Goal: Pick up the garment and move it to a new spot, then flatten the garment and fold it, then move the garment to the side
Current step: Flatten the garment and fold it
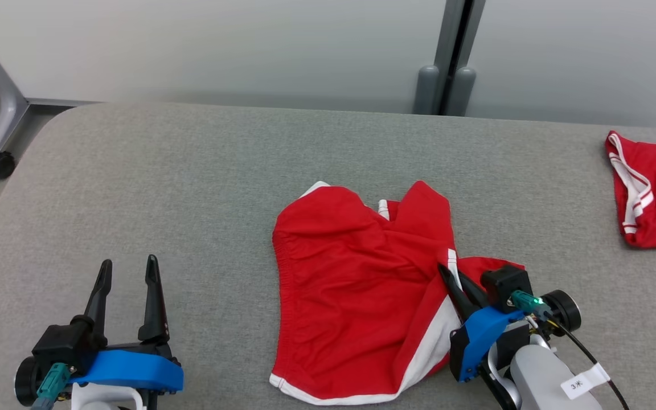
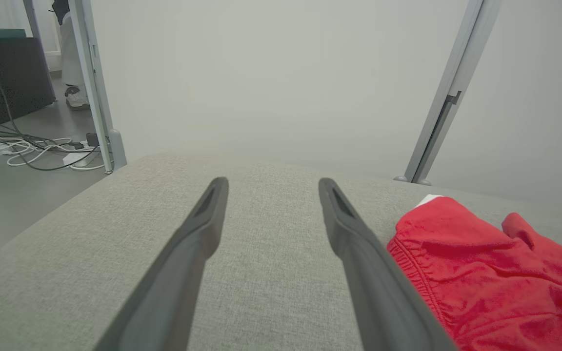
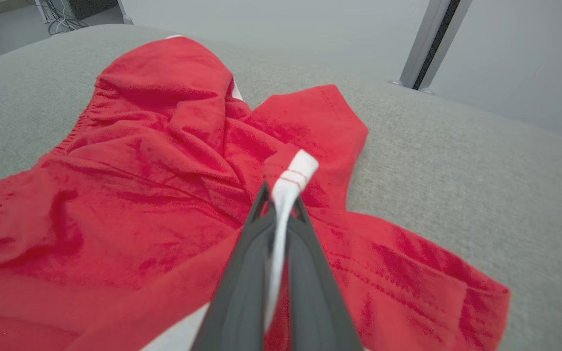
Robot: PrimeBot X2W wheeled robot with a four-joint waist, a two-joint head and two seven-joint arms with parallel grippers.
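red garment lies crumpled, one edge pinched in right end effector

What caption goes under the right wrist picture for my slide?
Right gripper pinches the white trim of the red shorts on the gray surface.

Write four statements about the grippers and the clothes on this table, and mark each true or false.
1. The right gripper is shut on the white trim of the red garment. True.
2. The left gripper grips the red garment too. False: it is open over the bare table, apart from the cloth.
3. A second red garment lies at the table's right edge in the head view. True.
4. The red garment is flattened and neatly folded. False: it lies crumpled, with creases and overlapping flaps.
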